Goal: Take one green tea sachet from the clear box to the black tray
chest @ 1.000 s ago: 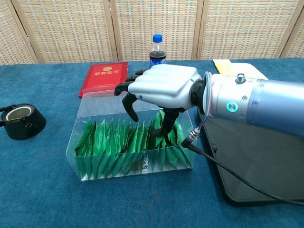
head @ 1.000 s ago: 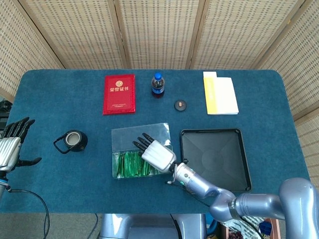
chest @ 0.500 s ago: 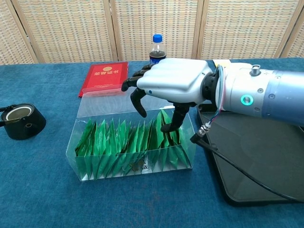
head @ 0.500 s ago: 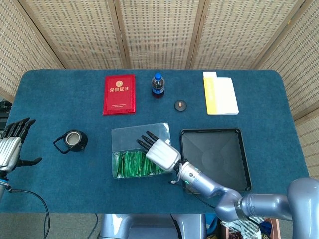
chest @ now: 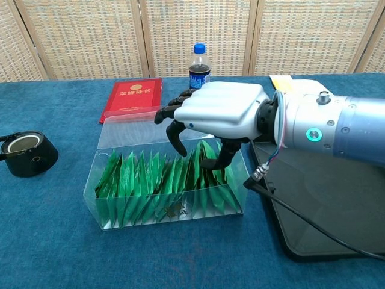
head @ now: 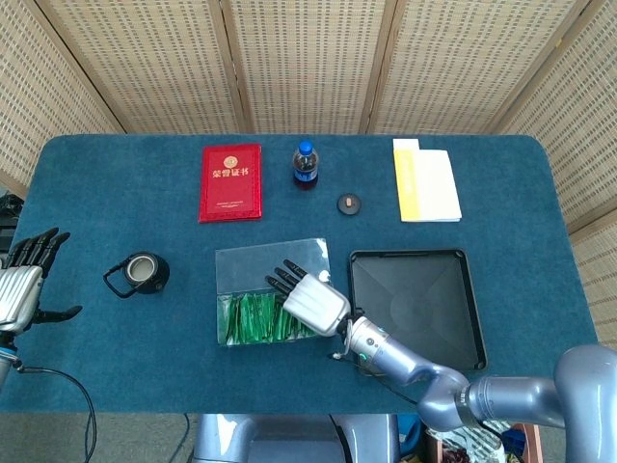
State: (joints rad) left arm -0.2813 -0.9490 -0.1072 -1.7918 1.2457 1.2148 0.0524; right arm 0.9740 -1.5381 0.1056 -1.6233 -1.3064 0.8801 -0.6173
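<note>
The clear box (head: 260, 262) (chest: 99, 180) lies in the middle of the blue table and holds a row of upright green tea sachets (head: 253, 318) (chest: 150, 180). My right hand (head: 310, 297) (chest: 219, 111) hovers over the box's right end, palm down. Its fingers curl downward and are spread apart. The thumb dips among the rightmost sachets, and no sachet is lifted. The black tray (head: 415, 309) (chest: 325, 211) lies right of the box with nothing in it. My left hand (head: 24, 280) hangs at the table's far left edge, fingers spread, holding nothing.
A red booklet (head: 230, 181) (chest: 131, 97) and a cola bottle (head: 305, 166) (chest: 199, 60) stand behind the box. A black round cup (head: 143, 272) (chest: 25, 154) sits to the left. A yellow-white booklet (head: 425, 180) and a small round object (head: 348, 204) lie at the back.
My right hand has shifted a little right over the box's right end, its thumb still among the sachets. The left hand has not moved.
</note>
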